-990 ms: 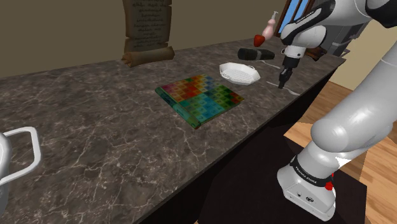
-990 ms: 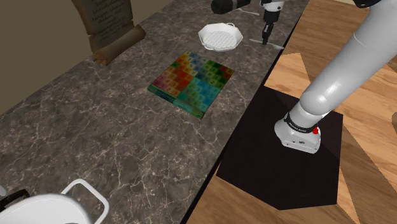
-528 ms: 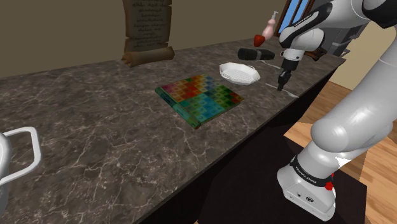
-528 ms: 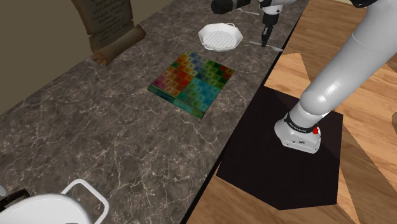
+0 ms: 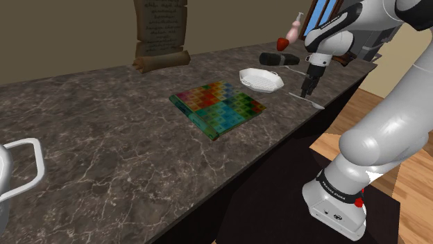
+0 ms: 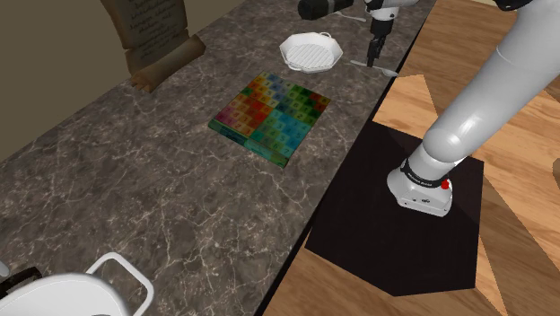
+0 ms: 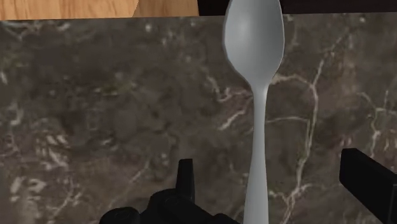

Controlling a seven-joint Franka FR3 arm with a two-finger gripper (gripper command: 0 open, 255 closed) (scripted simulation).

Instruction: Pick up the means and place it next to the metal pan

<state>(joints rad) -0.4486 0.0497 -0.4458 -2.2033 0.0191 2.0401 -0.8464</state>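
At the shoulder view's far left, the pale pot [image 5: 19,165] with its looped handle sits at one end of the dark marbled tabletop [image 5: 104,145]. Rightward come a brown scroll [image 5: 161,35] at the back, a many-coloured flat board [image 5: 218,105], then the white ribbed pan [image 5: 262,78]. Right next to the pan, near the tabletop's front edge and well apart from the pot, lies the task's thing, a grey spoon [image 5: 314,103]. The claw [image 5: 307,87] hangs directly over it.

In the wrist view the claw [image 7: 277,188] is spread wide, its 2 fingers [image 7: 185,179] standing either side of the spoon [image 7: 256,95] without touching it. The handle runs between them slightly off centre, and the bowl reaches toward the edge.

The step in hand looks like the release, with the spoon just set down by the pan. The spoon is thin and flat. Keep the claw open and lift away from it, because a sideways nudge could push it over the edge.
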